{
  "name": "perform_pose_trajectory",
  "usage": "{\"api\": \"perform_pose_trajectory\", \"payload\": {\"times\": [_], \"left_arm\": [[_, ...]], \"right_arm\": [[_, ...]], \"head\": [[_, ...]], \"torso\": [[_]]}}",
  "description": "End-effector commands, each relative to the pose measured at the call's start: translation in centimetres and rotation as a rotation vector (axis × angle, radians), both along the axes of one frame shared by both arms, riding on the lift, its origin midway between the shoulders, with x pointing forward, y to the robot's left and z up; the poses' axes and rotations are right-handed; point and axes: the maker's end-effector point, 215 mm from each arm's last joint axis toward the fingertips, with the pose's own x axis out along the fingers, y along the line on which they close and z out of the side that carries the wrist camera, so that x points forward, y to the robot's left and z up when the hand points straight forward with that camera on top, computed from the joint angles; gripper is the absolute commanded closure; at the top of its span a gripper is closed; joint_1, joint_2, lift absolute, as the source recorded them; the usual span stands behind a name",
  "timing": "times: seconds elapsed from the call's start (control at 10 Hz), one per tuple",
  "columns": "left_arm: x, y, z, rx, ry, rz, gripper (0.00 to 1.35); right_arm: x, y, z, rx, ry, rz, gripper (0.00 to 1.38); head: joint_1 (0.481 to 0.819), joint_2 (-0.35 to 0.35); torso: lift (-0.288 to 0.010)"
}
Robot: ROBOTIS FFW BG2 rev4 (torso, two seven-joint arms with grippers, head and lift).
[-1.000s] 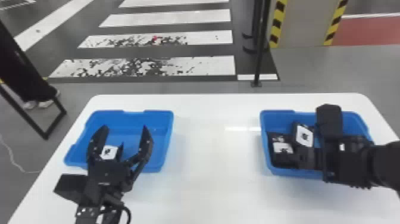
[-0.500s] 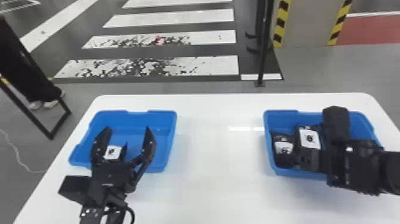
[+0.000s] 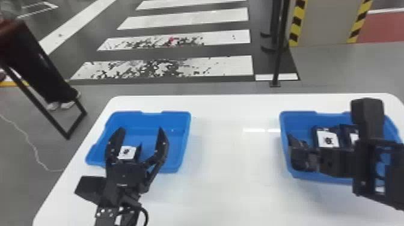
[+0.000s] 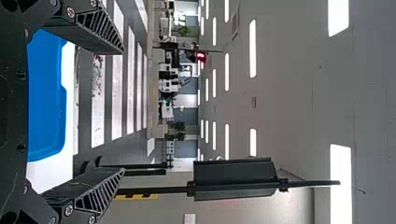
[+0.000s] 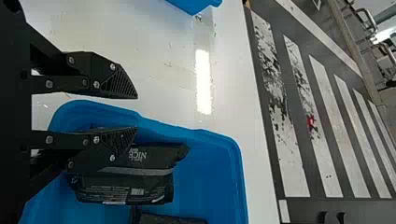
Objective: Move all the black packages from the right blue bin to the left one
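My left gripper point(image 3: 136, 139) stands open over the left blue bin point(image 3: 177, 156), with a white-labelled black package point(image 3: 127, 152) behind it. In the left wrist view, nothing is between the fingertips of the left gripper point(image 4: 123, 111). At the left part of the right blue bin point(image 3: 318, 178) is my right gripper point(image 3: 300, 156). Two white-labelled black packages point(image 3: 327, 138) lie beside it. In the right wrist view, the right gripper point(image 5: 137, 112) is open: one finger is over the table side, the other overlaps a black package point(image 5: 149, 161) near the rim. Another package point(image 5: 163, 219) lies deeper in the bin.
A wide stretch of white table point(image 3: 234, 168) separates the bins. Beyond the table's back edge stands a black pole point(image 3: 278, 60). A person stands off the far left corner, beside a black metal frame point(image 3: 45, 108).
The head view has shifted, putting both bins farther right. My right gripper now covers the leftmost package's label, and its arm uncovers another labelled package. The left gripper stays over its bin.
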Motion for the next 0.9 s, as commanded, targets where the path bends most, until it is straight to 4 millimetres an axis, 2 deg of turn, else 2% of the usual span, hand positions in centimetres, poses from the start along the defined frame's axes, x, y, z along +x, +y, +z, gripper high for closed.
{"api": "perform_pose_trajectory", "payload": {"times": [0.0,0.1,0.2,0.3,0.4,0.5,0.7,0.8], "left_arm": [[-0.1,0.1,0.0,-0.001,0.000,0.002,0.15],[-0.1,0.1,0.0,-0.001,0.000,0.002,0.15],[-0.2,0.1,-0.1,-0.001,0.003,0.002,0.15],[-0.2,0.1,-0.1,-0.001,0.003,0.002,0.15],[-0.2,0.1,-0.1,-0.001,0.003,0.002,0.15],[-0.3,0.1,-0.3,-0.001,0.005,0.002,0.15],[-0.3,0.1,-0.2,-0.002,0.005,0.001,0.15],[-0.3,0.1,-0.4,-0.002,0.010,0.001,0.15]], "right_arm": [[-0.6,-1.0,-0.6,-0.015,0.015,-0.018,0.89],[-1.3,-1.2,-0.3,-0.034,0.009,-0.032,0.86],[-1.5,-1.5,0.0,-0.059,0.002,-0.043,0.58],[-1.3,-1.9,0.1,-0.071,0.000,-0.051,0.21],[-1.1,-2.6,-0.5,-0.078,0.014,-0.064,0.03],[-0.6,-3.5,-1.2,-0.089,0.034,-0.078,0.10],[1.3,-5.9,-3.1,-0.123,0.079,-0.118,0.11],[1.9,-6.4,-3.8,-0.117,0.103,-0.120,0.11]], "head": [[0.695,0.183],[0.695,0.176],[0.695,0.168],[0.695,0.164],[0.695,0.164],[0.695,0.160],[0.695,0.137],[0.695,0.121]], "torso": [[-0.140],[-0.140],[-0.140],[-0.140],[-0.140],[-0.140],[-0.140],[-0.140]]}}
